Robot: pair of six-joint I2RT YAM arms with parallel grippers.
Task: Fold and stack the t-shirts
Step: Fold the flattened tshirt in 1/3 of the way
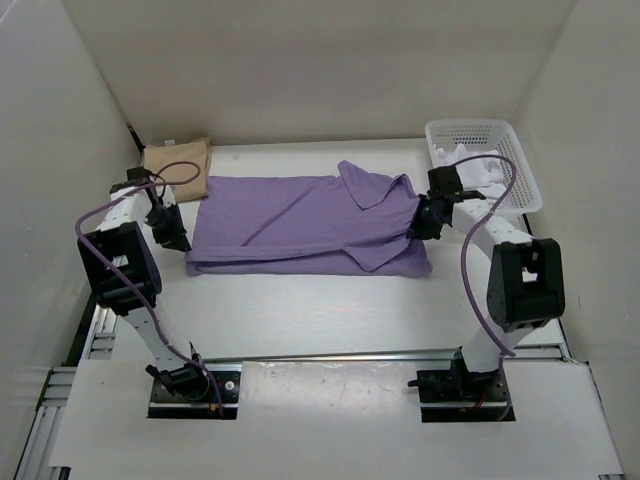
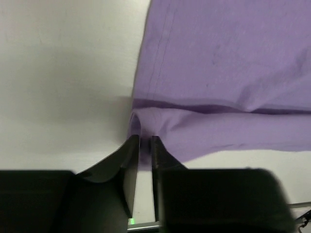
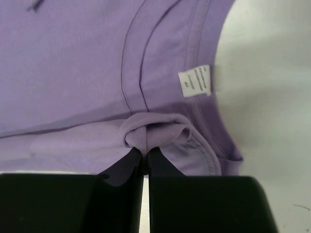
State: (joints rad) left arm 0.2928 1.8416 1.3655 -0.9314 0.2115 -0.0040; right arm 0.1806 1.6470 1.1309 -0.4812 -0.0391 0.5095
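The lavender t-shirt (image 1: 300,220) lies folded lengthwise across the middle of the table, one sleeve flipped up at its far edge. My left gripper (image 1: 178,240) is at the shirt's left end. In the left wrist view its jaws (image 2: 145,141) stand slightly apart, with the lavender hem (image 2: 146,124) loose between the tips. My right gripper (image 1: 425,218) is at the collar end. In the right wrist view it (image 3: 146,154) is shut on a bunched fold of lavender t-shirt (image 3: 155,128), just below the neck label (image 3: 194,81). A folded tan t-shirt (image 1: 177,158) lies at the back left. White cloth (image 1: 470,165) sits in the basket.
A white perforated basket (image 1: 525,195) stands at the back right, just behind my right arm. White walls close in the table on three sides. A metal rail (image 1: 330,357) runs along the near edge in front of the arm bases.
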